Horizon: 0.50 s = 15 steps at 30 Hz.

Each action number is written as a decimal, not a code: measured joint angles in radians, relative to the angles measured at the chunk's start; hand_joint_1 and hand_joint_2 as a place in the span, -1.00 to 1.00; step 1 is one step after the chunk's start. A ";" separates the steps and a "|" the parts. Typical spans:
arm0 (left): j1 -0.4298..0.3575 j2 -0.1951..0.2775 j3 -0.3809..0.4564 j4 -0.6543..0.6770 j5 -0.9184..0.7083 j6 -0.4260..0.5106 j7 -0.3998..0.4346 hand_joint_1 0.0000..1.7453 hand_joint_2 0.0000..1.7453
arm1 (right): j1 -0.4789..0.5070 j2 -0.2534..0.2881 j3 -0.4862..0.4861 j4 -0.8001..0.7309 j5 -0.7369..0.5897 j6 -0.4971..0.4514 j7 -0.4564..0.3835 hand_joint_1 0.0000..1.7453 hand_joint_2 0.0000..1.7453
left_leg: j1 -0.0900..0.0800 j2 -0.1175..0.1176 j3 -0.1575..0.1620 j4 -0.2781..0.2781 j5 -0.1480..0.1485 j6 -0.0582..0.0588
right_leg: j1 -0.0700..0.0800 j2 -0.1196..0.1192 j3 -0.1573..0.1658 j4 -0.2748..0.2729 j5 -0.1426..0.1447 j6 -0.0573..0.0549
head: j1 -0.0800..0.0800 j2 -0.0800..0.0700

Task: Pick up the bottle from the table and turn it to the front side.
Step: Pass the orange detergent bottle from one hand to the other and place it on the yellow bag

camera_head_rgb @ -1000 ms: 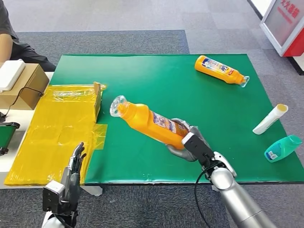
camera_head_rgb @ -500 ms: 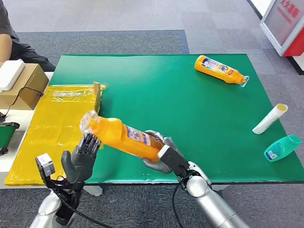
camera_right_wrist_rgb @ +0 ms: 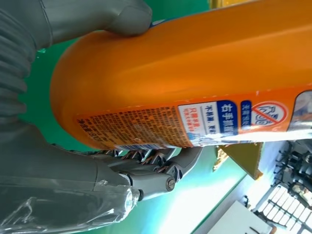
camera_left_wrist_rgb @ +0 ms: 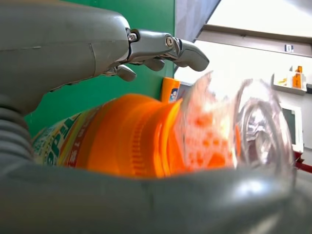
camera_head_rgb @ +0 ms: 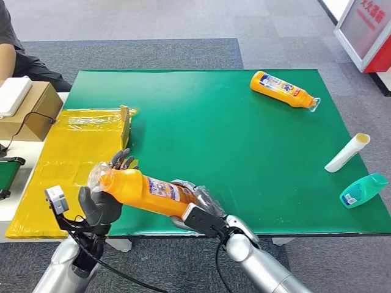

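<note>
Both hands met on one orange bottle (camera_head_rgb: 147, 191) at the near edge of the green mat (camera_head_rgb: 221, 116). Nearest the body, the right hand (camera_head_rgb: 196, 207) gripped the bottle's base end, thumb over the top of the body and fingers (camera_right_wrist_rgb: 154, 168) curled under its label side, as the right wrist view showed. To its left, the left hand (camera_head_rgb: 104, 198) cupped the neck end, thumb beneath and fingers (camera_left_wrist_rgb: 162, 46) arched over the clear cap (camera_head_rgb: 95, 176); the left wrist view showed those fingers standing a little off the plastic, so whether they actually pressed on the bottle could not be told. The bottle was held off the table, lying nearly level with its cap pointing to the robot's left, above the seam where the mat met the yellow taped sheet (camera_head_rgb: 65, 165). Farther out on the right side of the mat lay a teal bottle (camera_head_rgb: 364, 189) and, just beyond it, a white tube (camera_head_rgb: 346, 153) at the mat's edge. At the far right corner rested a second orange bottle (camera_head_rgb: 282, 89) on its side. Off to the far left stood a cardboard box (camera_head_rgb: 32, 107) with a white device (camera_head_rgb: 13, 94) on top, and a person's arm (camera_head_rgb: 7, 58) behind it.
</note>
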 joint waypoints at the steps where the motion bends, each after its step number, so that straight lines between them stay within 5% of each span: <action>1: -0.003 0.000 -0.001 0.004 0.001 -0.001 0.000 -1.00 1.00 | 0.000 0.000 0.004 0.005 0.001 -0.001 0.000 1.00 1.00 | 0.000 0.000 0.000 0.000 0.000 0.000 | 0.000 0.000 0.000 0.000 0.000 0.000 | 0.000 0.000; 15: -0.060 0.023 -0.091 0.091 -0.054 -0.079 0.038 -1.00 1.00 | -0.056 0.014 0.036 0.062 0.010 -0.016 0.003 1.00 1.00 | 0.000 0.001 -0.001 0.000 0.001 0.000 | 0.000 0.001 -0.001 0.000 0.001 -0.001 | 0.000 0.000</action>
